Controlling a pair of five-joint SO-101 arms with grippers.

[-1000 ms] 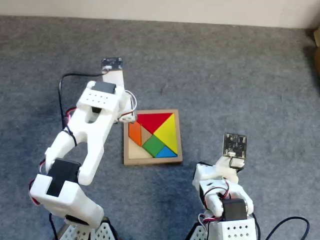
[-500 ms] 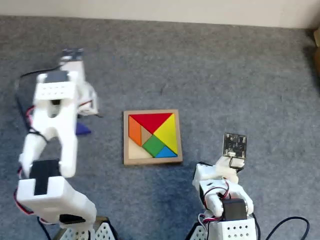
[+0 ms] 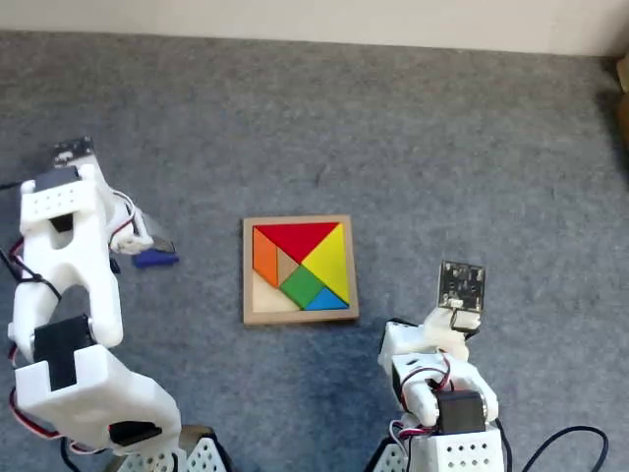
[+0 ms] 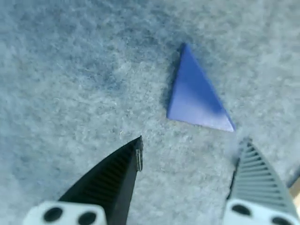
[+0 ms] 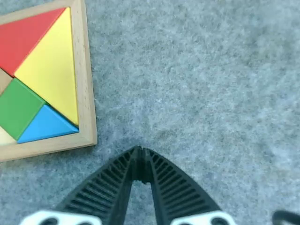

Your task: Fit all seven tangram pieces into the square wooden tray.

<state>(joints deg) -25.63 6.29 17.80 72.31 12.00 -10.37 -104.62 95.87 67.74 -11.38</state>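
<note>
Left arm, far left of the high view. Left pincer (image 4: pixel 192 145) released, jaws wide apart, one black finger and one grey, nothing between them.

Dark blue triangle (image 4: pixel 194 93) lies flat on the grey table (image 3: pixel 442 147), left of centre in the high view and well apart from the square wooden tray (image 3: pixel 250 295), which sits mid-frame.

Key relation, from the left wrist view:
- The triangle lies just ahead of the fingertips, not yet between them.
- One short edge faces the pincer and runs roughly across the gap.
- The corner at the end of that edge comes close to the grey finger's tip.
- The longest edge slants away from that corner to the far point.
- The piece looks narrower than the gap.

Judgement: a short advance and drop should bracket the piece. The grey finger's side has the least margin and could nudge the corner.

Tray holds the red triangle (image 3: pixel 305 239), yellow triangle (image 3: pixel 329 264), orange parallelogram (image 3: pixel 264 261), green square (image 3: pixel 302 285) and light blue triangle (image 3: pixel 324 299). Lower left corner of the tray is pale; bare wood or a piece, cannot tell.

Right pincer (image 5: pixel 140 164) clenched on nothing, parked at lower right of the high view, near the tray's lower right corner. The left arm is plainly the nearer to the loose triangle.
</note>
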